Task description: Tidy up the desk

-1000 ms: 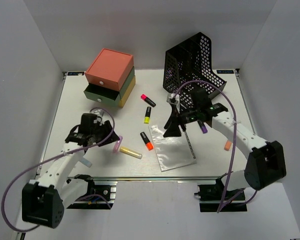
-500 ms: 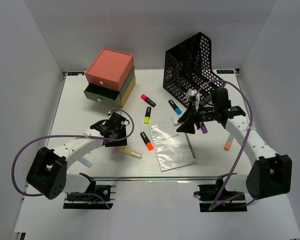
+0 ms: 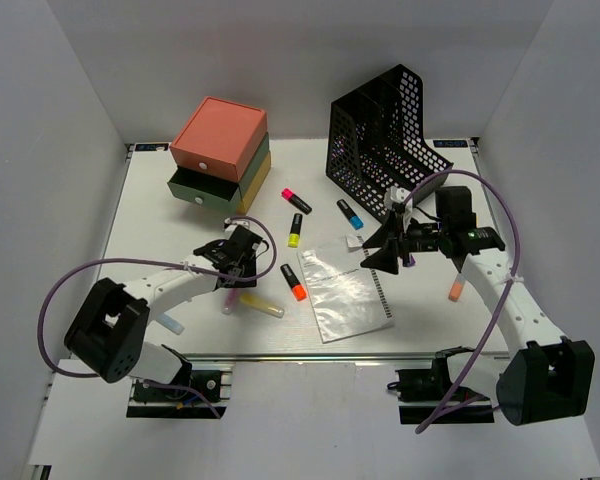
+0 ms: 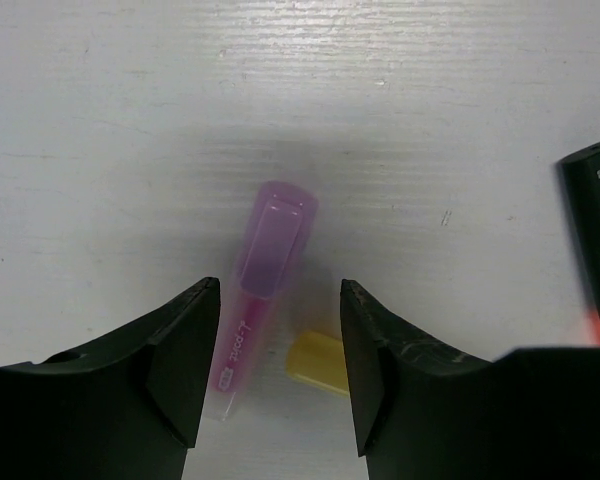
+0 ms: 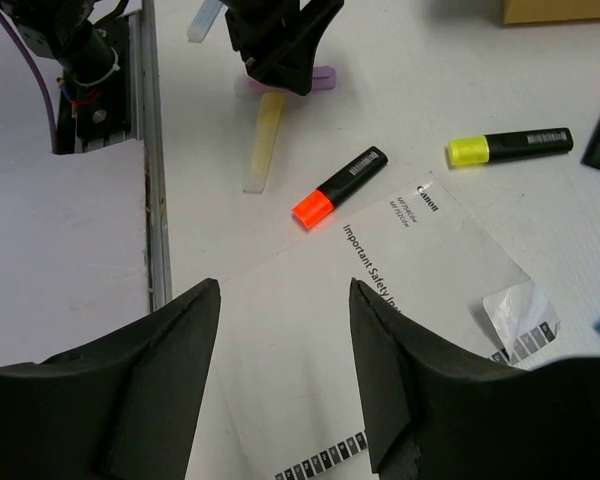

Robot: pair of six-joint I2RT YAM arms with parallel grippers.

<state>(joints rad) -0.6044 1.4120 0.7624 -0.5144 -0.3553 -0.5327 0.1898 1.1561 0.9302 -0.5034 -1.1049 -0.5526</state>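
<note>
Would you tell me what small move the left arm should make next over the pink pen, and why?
Probably lower the left gripper straight down and close on the pink pen. Its jaws stand open on either side of the pen, which lies flat on the desk. The yellow pen's end lies close by, so staying centred seems wise.

Bright, even light; soft shadows

Middle cluttered, left edge free.
Left gripper [image 4: 278,300] jaws stand apart astride the pink highlighter [image 4: 265,265]; the yellow highlighter [image 4: 315,362] end crowds the gap. Drawer box [image 3: 220,150] blocks back left, mesh file holder [image 3: 380,130] back right. Orange highlighter [image 3: 293,282] and manual [image 3: 345,290] fill the centre. Desk [image 3: 150,230] is bare along the left edge.
</note>
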